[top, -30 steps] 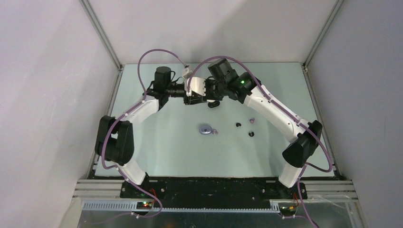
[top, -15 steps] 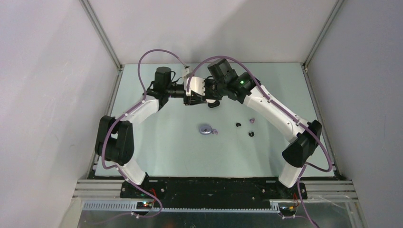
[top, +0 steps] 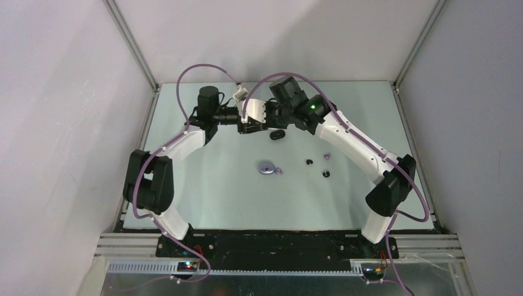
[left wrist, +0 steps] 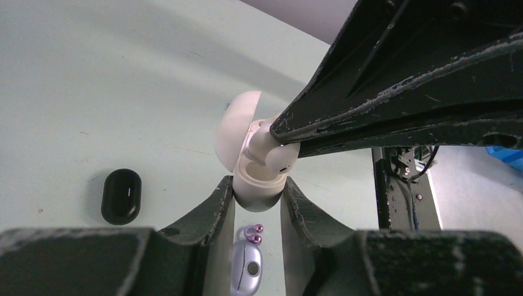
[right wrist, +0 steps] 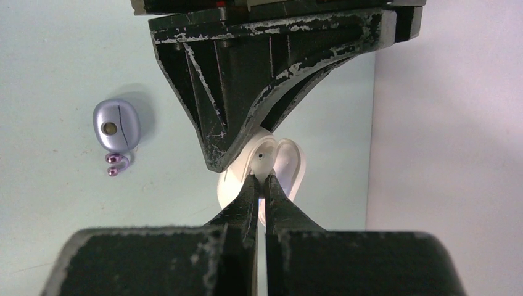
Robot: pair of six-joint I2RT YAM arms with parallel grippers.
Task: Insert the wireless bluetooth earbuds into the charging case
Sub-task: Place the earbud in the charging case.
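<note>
In the left wrist view a closed black case (left wrist: 121,195) lies at lower left on the table (left wrist: 92,74), apart from the work. At centre the left gripper (left wrist: 258,196) is clamped on the base of the white charging case (left wrist: 259,185), whose lid (left wrist: 235,126) is swung open toward the upper left. A white earbud (left wrist: 269,147) sits partly in the case's socket. The right gripper (left wrist: 285,123) reaches in from the upper right, jaws pressed together and tip against the bud. I cannot tell whether it pinches the bud or only pushes it.

The step in hand looks like seating that bud. The push should run straight down into the socket and stay gentle. The left clamp should hold steady so the case does not twist, and the tip should stay clear of the lid's hinge. At low centre, a lavender case (left wrist: 247,269) and a single lavender earbud (left wrist: 253,231) lie on the table.
</note>
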